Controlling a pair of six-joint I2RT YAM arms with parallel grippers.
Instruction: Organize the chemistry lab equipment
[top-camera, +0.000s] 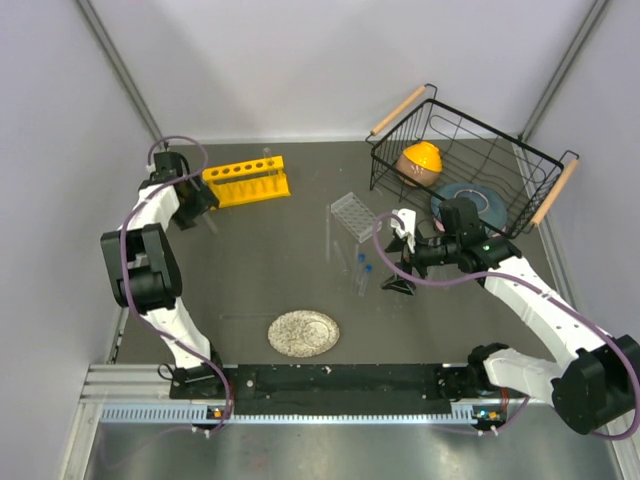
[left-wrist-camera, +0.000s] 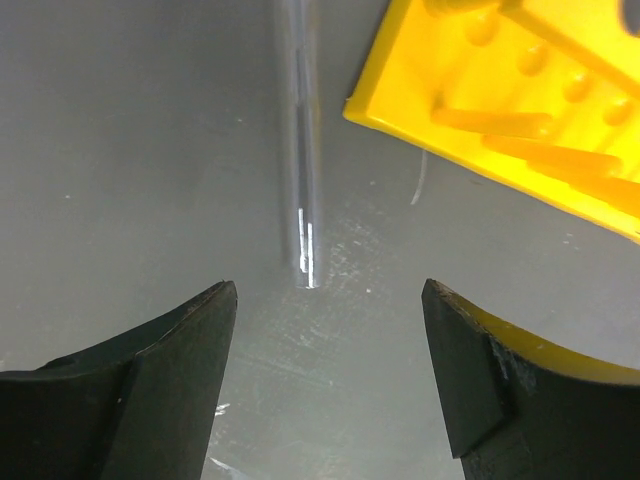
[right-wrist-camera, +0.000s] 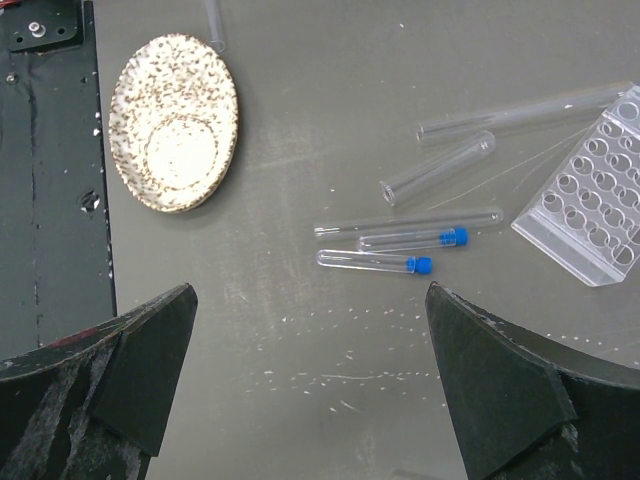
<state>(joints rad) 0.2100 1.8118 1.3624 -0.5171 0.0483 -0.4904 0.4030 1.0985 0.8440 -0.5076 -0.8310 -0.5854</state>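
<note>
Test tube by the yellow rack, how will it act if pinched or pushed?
The test tube looks like thin clear glass, so probably fragile and slick. It is round and seems to lie flat on the table, so a push would likely roll it, maybe against the rack.

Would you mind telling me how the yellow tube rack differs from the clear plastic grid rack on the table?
The yellow tube rack is opaque; the clear grid rack is see-through. The yellow one has a single row of six wide holes, the clear one many small holes in several rows. The yellow one sits far left, the clear one near the middle. Both rest on the table.
</note>
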